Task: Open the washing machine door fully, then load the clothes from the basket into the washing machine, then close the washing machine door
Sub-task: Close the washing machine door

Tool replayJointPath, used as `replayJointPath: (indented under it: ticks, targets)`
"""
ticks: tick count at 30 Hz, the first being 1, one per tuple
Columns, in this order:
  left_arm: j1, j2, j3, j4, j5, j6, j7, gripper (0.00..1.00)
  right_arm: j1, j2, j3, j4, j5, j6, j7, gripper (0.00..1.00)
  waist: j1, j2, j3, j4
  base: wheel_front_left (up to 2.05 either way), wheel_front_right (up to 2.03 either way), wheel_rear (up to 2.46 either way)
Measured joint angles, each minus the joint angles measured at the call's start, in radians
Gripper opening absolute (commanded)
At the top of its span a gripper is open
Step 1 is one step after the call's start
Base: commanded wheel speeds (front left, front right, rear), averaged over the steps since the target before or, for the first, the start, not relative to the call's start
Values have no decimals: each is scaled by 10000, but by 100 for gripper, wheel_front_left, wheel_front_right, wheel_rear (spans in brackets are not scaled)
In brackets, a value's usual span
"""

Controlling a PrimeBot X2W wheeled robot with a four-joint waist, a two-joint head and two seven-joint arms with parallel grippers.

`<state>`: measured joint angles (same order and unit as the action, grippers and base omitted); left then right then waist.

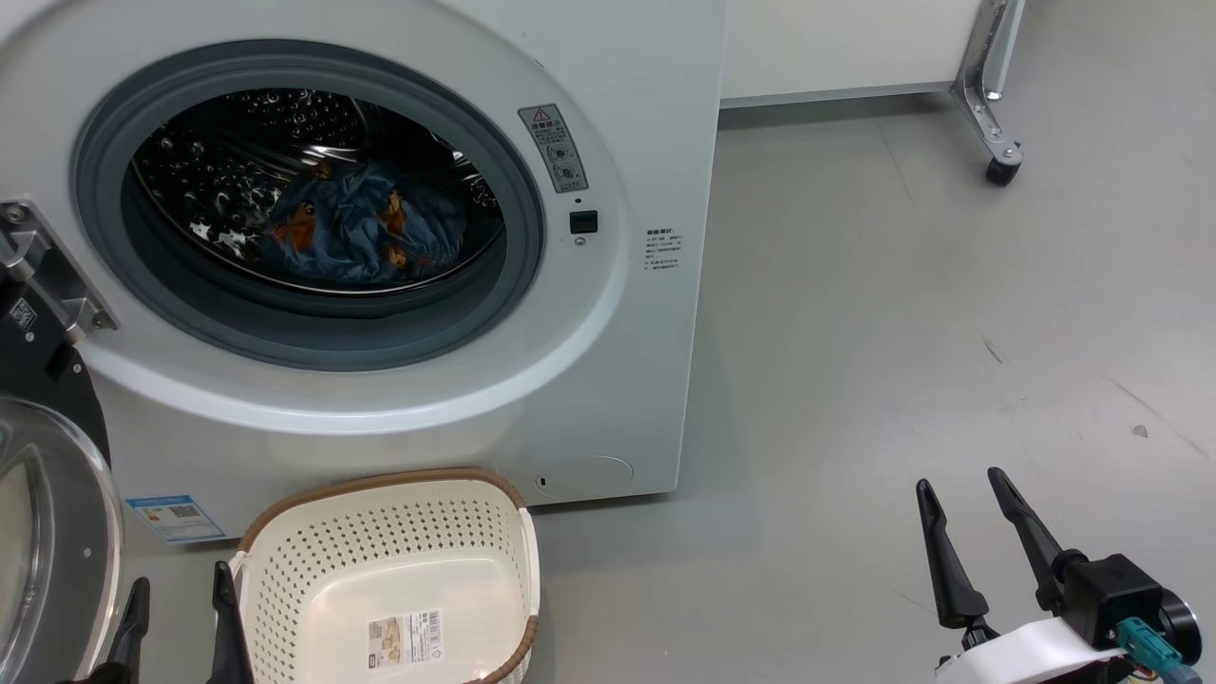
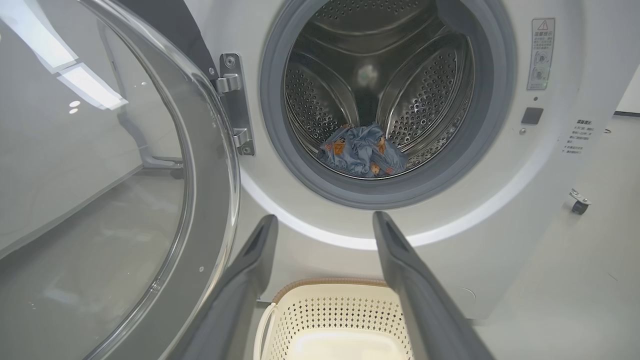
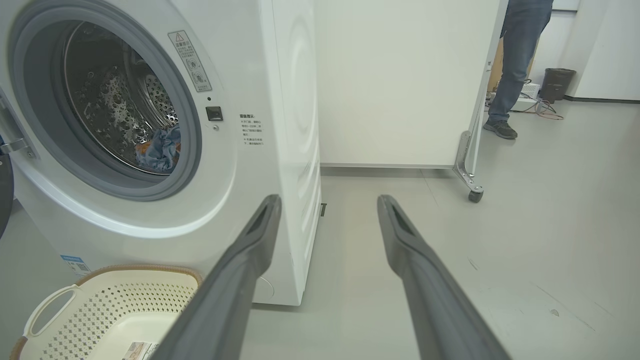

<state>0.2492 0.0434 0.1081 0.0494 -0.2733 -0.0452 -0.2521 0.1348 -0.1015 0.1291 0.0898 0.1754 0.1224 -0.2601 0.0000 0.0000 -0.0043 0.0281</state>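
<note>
Blue printed cloth, the clothes (image 1: 356, 228), lies bunched low in the steel drum of the washing machine (image 1: 608, 399), upper left of the head view. The basket (image 1: 399, 532) sits on the floor (image 1: 902, 332) at bottom centre-left, just in front of the machine. Its bottom shows nothing but a label, so loading looks finished and closing up seems to be the step in hand.

The washing machine door (image 1: 47, 532) hangs swung out at the lower left edge, carried on the metal hinge (image 1: 52, 275) at mid-left. The left end effector (image 1: 182, 579), bottom left, has its fingers spread and empty, between the door's glass and the basket's left wall. The right end effector (image 1: 959, 479), lower right, is also spread wide and holds nothing, well apart from the machine.

Closing probably calls for the left arm to reach round the door's rim and sweep it rightward toward the grey gasket (image 1: 313, 332). The basket stands below the opening, and I cannot tell whether the door's lower rim would pass over its woven edge. The right half of the head view offers open floor. A castor (image 1: 1002, 169) stands at upper right, and a person's leg (image 3: 515, 65) shows far off in the right wrist view.
</note>
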Motion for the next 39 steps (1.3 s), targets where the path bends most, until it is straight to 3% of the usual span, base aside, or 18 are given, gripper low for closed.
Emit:
replayJointPath:
  ticks: [18, 39]
  targets:
    - [-20, 0, 75, 25, -102, -86, 0, 100, 1, 48, -44, 25, 13, 0, 0, 100, 0, 0, 113, 97, -15, 15, 0]
    - [-28, 0, 199, -15, -253, -86, 0, 100, -6, 48, -44, 15, 15, 0, 0, 100, 0, 0, 347, 196, -79, 79, 0]
